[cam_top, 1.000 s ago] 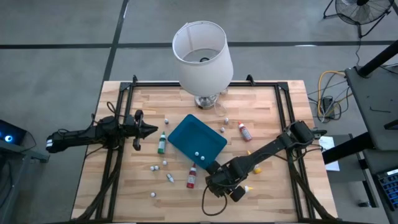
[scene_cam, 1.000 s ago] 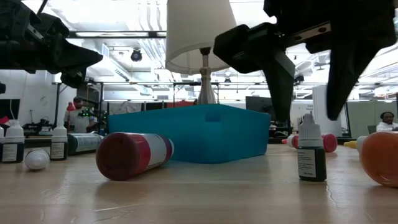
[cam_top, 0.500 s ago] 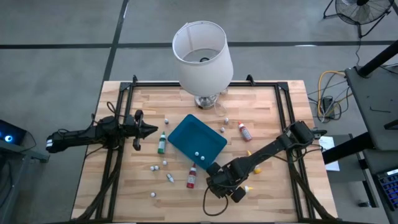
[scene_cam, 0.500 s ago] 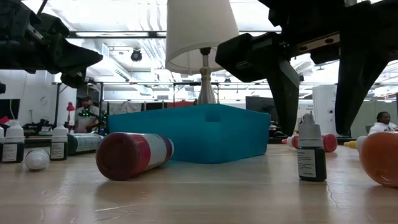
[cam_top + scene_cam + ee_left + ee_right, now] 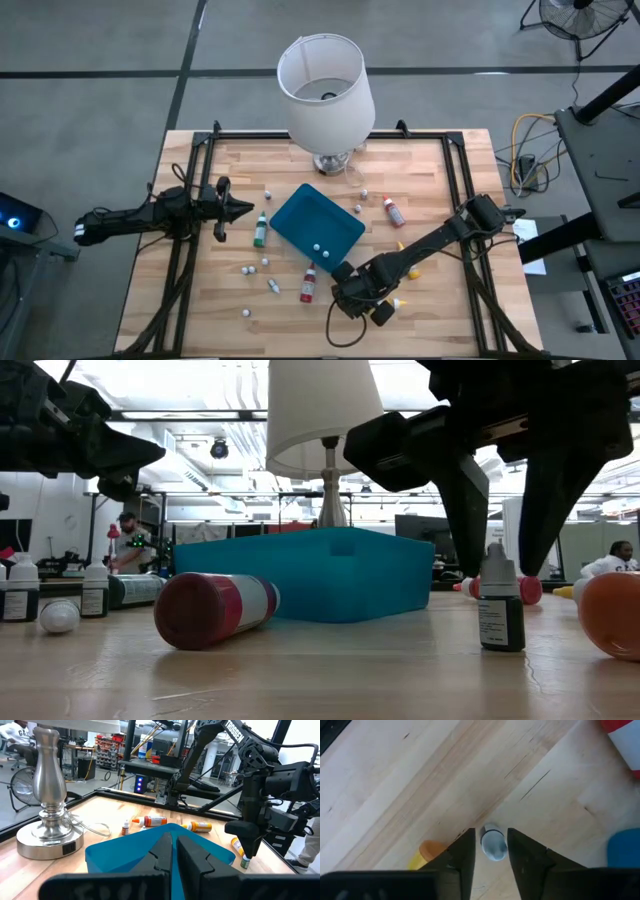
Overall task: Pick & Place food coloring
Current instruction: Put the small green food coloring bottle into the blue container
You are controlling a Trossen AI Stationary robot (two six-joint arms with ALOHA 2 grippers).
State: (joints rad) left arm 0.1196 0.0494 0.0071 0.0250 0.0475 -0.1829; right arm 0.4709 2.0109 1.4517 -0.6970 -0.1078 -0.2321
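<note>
Two right fingers (image 5: 465, 855) straddle an upright bottle (image 5: 493, 842), open; left fingers (image 5: 192, 857) closed; "TROSSEN" on arm (image 5: 239, 734).

Past my left pincer (image 5: 173, 851), nearly closed, I see a teal-blue tray (image 5: 125, 852) and a silver metal lamp base (image 5: 48, 815).

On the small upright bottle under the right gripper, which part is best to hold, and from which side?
Grip the small upright bottle at its pale cap, coming straight down from above: it stands upright, and the right gripper already has open jaws on either side of the cap.
</note>
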